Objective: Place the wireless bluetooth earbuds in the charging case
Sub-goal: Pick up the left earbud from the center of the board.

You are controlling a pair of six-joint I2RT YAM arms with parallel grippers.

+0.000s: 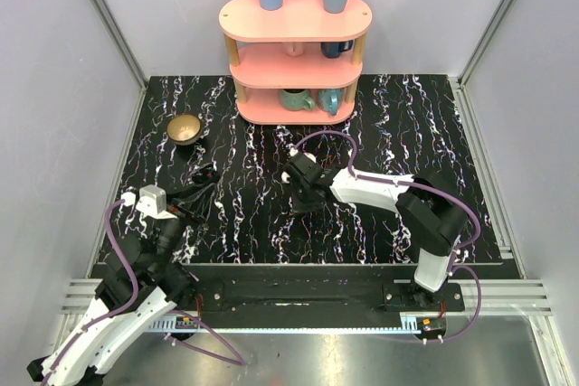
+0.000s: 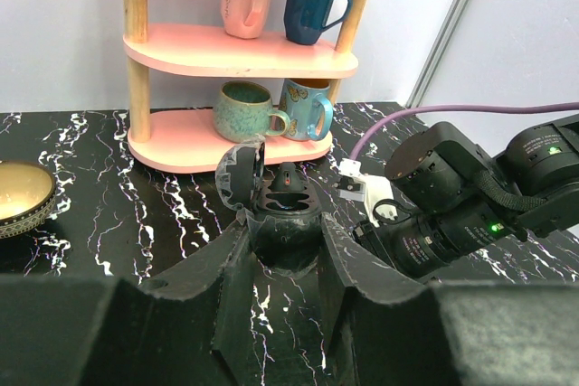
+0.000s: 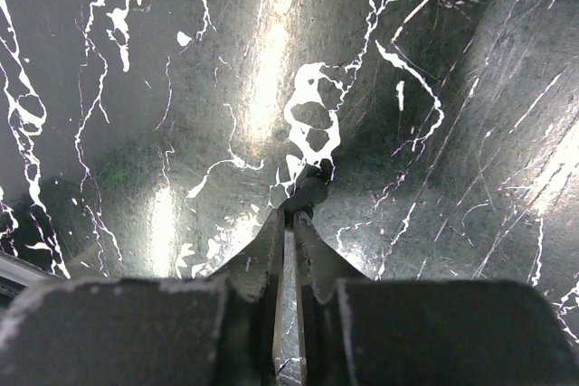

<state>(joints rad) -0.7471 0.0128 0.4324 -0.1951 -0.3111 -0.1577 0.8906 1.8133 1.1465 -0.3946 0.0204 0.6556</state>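
- My right hand (image 3: 291, 216) points almost straight down at the black marble surface (image 3: 163, 79). Its fingers are drawn nearly together, pinching a small dark earbud (image 3: 309, 193) at their very tips.
- That hold looks shallow to me, so I'd make sure the pinch is firm before lifting, then rise straight and slowly.
- My left hand (image 2: 285, 243) reaches low and forward, clamped on the dark charging case (image 2: 288, 205), whose lid (image 2: 237, 176) stands open. I can't tell whether the case rests on the surface.
- I'd hold the case level and bring the earbud down over its open well from above.
- I can see a second earbud in the open case.
- The right arm (image 2: 452, 192) sits just beside the case, and the pink shelf (image 2: 235, 56) stands beyond.
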